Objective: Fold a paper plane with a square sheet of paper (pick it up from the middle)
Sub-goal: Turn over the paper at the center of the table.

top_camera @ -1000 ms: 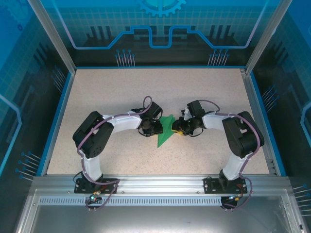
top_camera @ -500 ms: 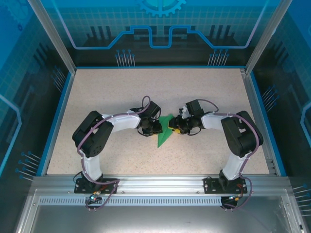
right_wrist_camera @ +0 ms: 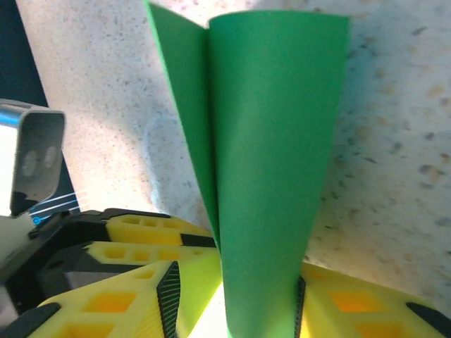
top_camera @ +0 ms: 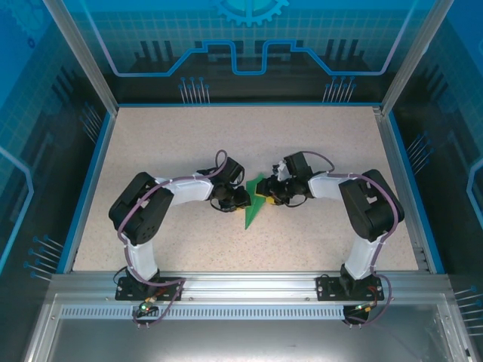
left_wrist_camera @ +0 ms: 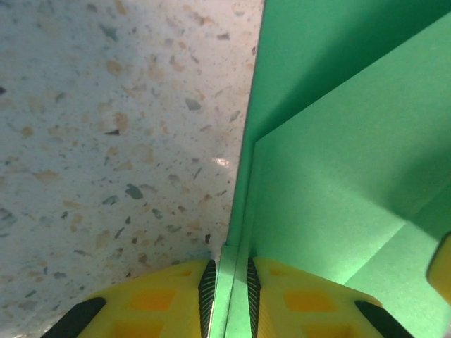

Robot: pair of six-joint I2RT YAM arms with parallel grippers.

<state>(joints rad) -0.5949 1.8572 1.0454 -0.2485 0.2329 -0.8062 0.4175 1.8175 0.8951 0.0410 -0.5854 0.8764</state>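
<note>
One sheet of green paper (top_camera: pixel 252 213), folded to a narrow strip with its point toward the lower edge of the frame, lies at the centre of the top view, between the two hands. The left hand (top_camera: pixel 243 198) meets it from the left. In its wrist view that hand (left_wrist_camera: pixel 229 282) is pinched narrow on a raised folded edge of the paper (left_wrist_camera: pixel 338 176). The right hand (top_camera: pixel 266 197) meets the paper from the right. In its own view this hand (right_wrist_camera: pixel 236 296) stands partly spread, with the curled paper (right_wrist_camera: pixel 275 141) upright between its yellow fingers (right_wrist_camera: pixel 338 303). There are two white-and-black arms. The worktop (top_camera: pixel 189 143) is speckled beige, rimmed in blue, inside aluminium posts and blue patterned panels.
</note>
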